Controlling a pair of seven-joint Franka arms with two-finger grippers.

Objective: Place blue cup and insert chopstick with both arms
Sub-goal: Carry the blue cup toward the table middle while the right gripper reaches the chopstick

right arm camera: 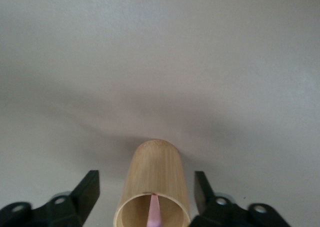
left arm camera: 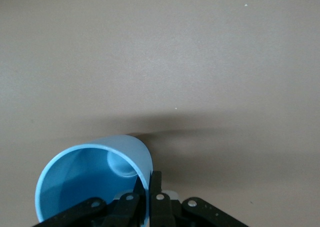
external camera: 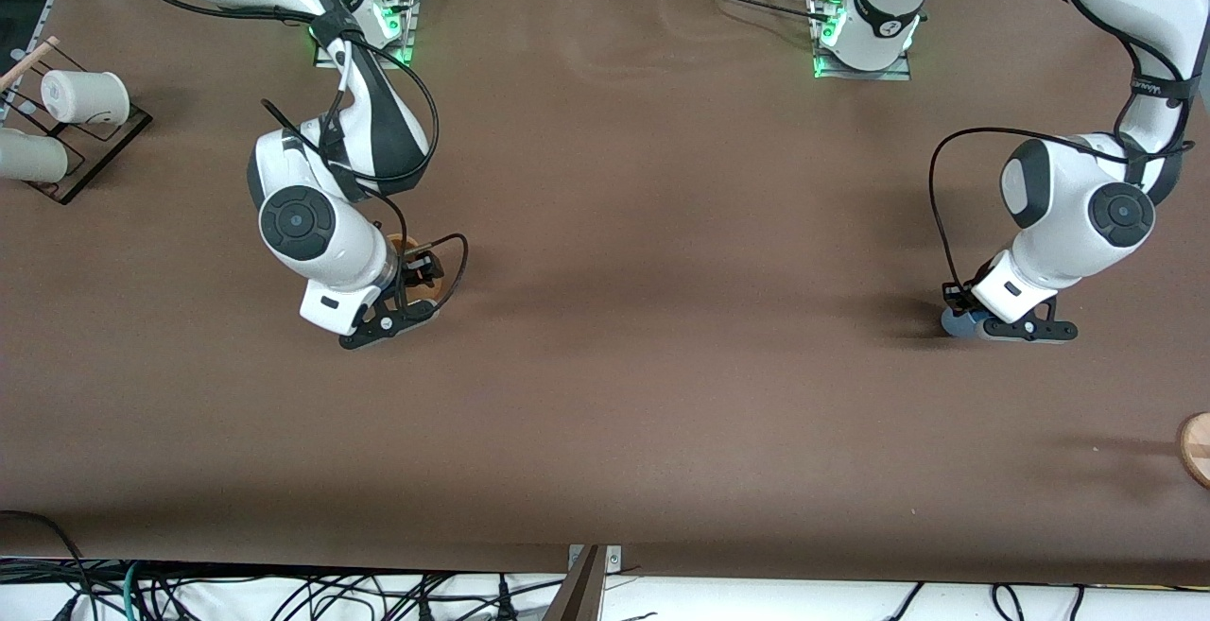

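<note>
The blue cup (left arm camera: pixel 95 182) is a light-blue tumbler with its open mouth toward the left wrist camera. My left gripper (left arm camera: pixel 150 179) is shut on its rim wall, one finger inside and one outside. In the front view the blue cup (external camera: pixel 957 321) is low at the table near the left arm's end, mostly hidden under my left gripper (external camera: pixel 966 311). The pink chopstick (right arm camera: pixel 155 212) stands inside the tan-brown cup (right arm camera: pixel 155 177), leaning on its rim. My right gripper (right arm camera: pixel 145 181) is open with one finger on each side of that cup, not touching. In the front view the brown cup (external camera: pixel 405 245) is largely hidden by my right gripper (external camera: pixel 418 273).
A black rack (external camera: pixel 113 134) at the right arm's end holds white cups (external camera: pixel 85 96) lying on their sides, with a pale wooden stick (external camera: pixel 28 59) by it. A round wooden disc (external camera: pixel 1196 446) lies at the table's edge at the left arm's end.
</note>
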